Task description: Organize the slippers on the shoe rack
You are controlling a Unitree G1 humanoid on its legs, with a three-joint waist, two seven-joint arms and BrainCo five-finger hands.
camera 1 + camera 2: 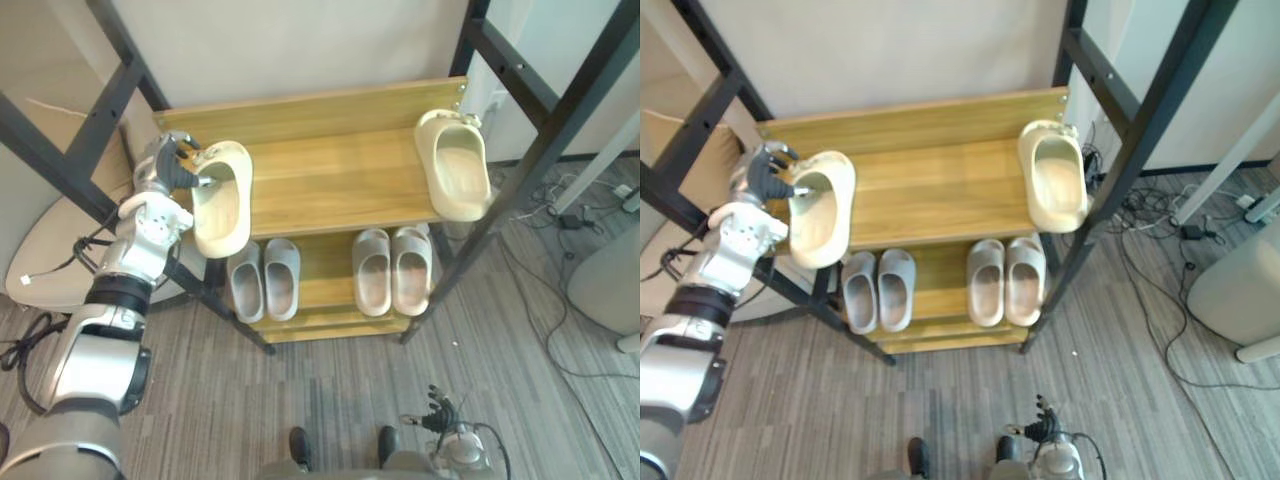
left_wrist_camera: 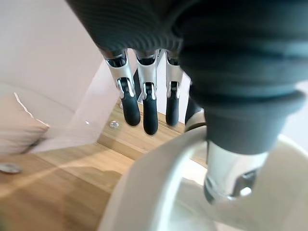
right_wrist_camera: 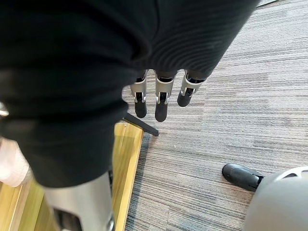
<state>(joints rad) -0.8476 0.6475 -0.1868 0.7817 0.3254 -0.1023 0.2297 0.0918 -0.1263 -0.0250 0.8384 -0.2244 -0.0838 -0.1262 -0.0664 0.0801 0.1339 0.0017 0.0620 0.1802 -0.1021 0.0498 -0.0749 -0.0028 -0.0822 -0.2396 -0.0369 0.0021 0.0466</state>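
Rack [image 1: 330,105]: at least three wood shelves in a black frame. The top shelf [image 1: 330,180] has one cream slipper at each end, well apart. The second shelf [image 1: 325,262] has a grey pair [image 1: 264,280] on the left and another grey pair [image 1: 391,270] on the right, both lined up.

Left slipper [image 1: 222,205]: at the left end of the top shelf, near end past the front edge. The left robot hand [image 1: 170,165] is starting to close on its side wall. In the wrist view the thumb is inside and the fingers [image 2: 144,108] curl down outside.

Right slipper [image 1: 455,170]: untouched, sticking out past the right end of the shelf.

Right robot hand [image 1: 440,412]: low over the floor [image 1: 330,390], fingers straight, holding nothing.

Risks, biggest first:
- A bump here: the left slipper overhangs the front edge, so it will likely tip off to the floor.
- The grip will be on a thin soft wall only. A quick swing could make the slipper pivot or slide out of the pinch.
- Dragging it right along the shelf could jolt the rack, and the right slipper may drop off its end.
- The left arm is close to the frame's left post, so a wide move could clip it.
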